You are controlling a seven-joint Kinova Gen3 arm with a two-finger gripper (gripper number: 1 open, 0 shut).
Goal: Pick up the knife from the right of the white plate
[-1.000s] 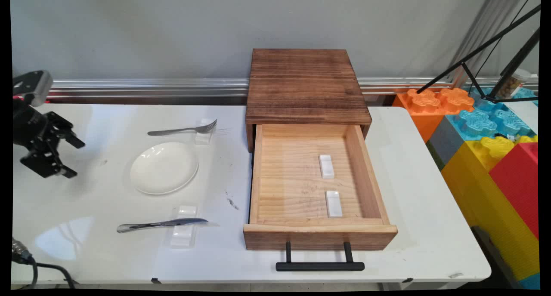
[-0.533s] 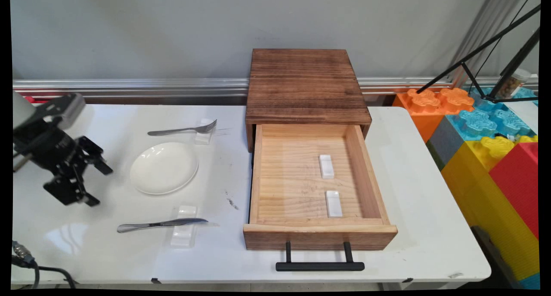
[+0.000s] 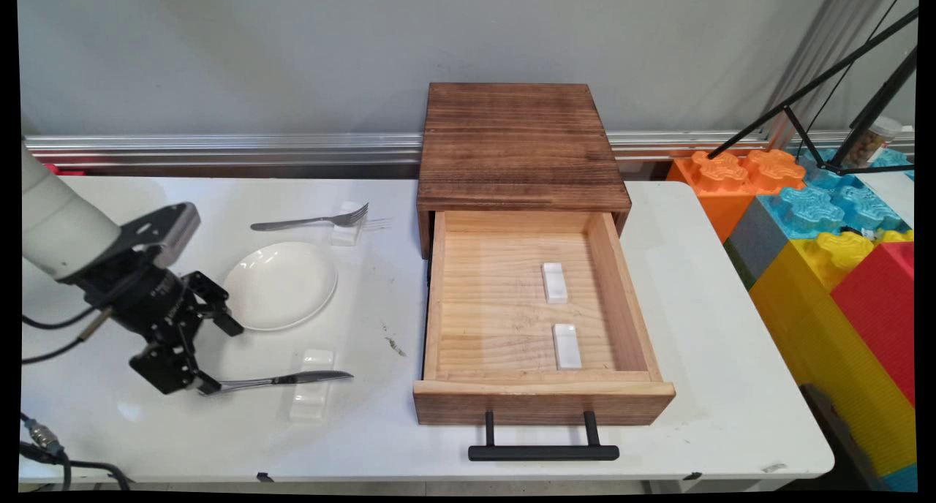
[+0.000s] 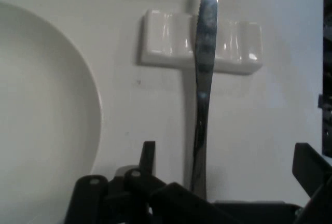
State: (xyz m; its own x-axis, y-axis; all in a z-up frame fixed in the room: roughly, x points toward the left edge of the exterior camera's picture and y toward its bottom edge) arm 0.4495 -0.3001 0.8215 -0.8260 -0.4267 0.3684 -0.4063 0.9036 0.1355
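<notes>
A white table (image 3: 731, 357) is seen bearing a wooden box (image 3: 516, 145) with its drawer (image 3: 541, 404) pulled out, two white rests (image 3: 554, 282) inside. A plate (image 3: 278, 284) lies to the left. The gripper (image 3: 212, 357) is spread open about the handle of a knife (image 3: 281, 379), seemingly without contact; the blade is laid across a rest (image 4: 171, 42).

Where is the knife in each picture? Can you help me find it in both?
Main view: the knife lies at the lower left, on the table in front of the plate, with its handle end at the gripper.
Hand view: the knife runs up the middle.
Shared landmark: the white rest under its blade.
</notes>
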